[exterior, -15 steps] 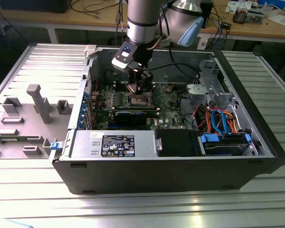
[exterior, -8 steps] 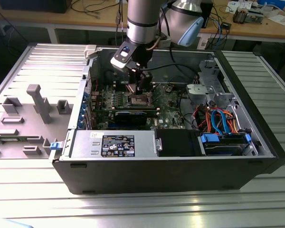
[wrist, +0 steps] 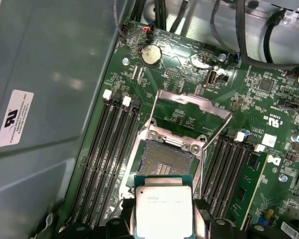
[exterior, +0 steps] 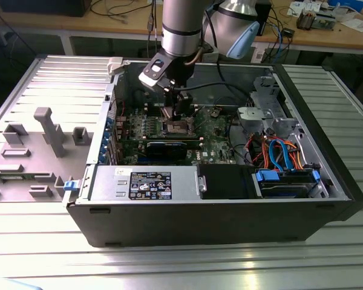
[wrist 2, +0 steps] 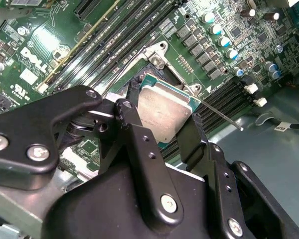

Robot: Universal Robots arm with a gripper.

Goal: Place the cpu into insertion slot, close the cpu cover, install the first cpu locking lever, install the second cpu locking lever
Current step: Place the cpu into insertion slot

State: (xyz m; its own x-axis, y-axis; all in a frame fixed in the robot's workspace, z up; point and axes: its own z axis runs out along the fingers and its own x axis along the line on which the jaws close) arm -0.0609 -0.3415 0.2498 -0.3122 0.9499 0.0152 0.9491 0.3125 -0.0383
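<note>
- pincer [wrist 2: 162, 125]: closed on the cpu [wrist 2: 164, 112], one finger on each of two opposite edges. the chip sits between the fingertips with its silvery top facing the camera in both wrist views.
- cpu position: in the first wrist view the cpu [wrist: 163, 209] hangs over the near edge of the insertion slot [wrist: 167, 162]. most of the slot's dark contact field lies bare just beyond the fingertips. judged not yet seated; the gap between chip and slot cannot be read.
- flanks: long memory slots [wrist: 104, 149] run along both sides of the pincer and the socket.
- beyond the slot: the cpu cover [wrist: 189, 99] stands swung up on the far side from the pincer, green motherboard [wrist: 269, 114] showing through its cut-out.
- locking levers: two thin wire levers [wrist: 217, 132] stand released, one at each side of the raised cover. one rod [wrist 2: 222, 115] also shows just past the chip in the second wrist view.
- farthest out: in the exterior view the pincer [exterior: 178, 112] is down inside the open computer case [exterior: 218, 205], over the socket area.
- progress, as judged: step one is in hand and unfinished. closing the cover and latching both levers are still to do.
</note>
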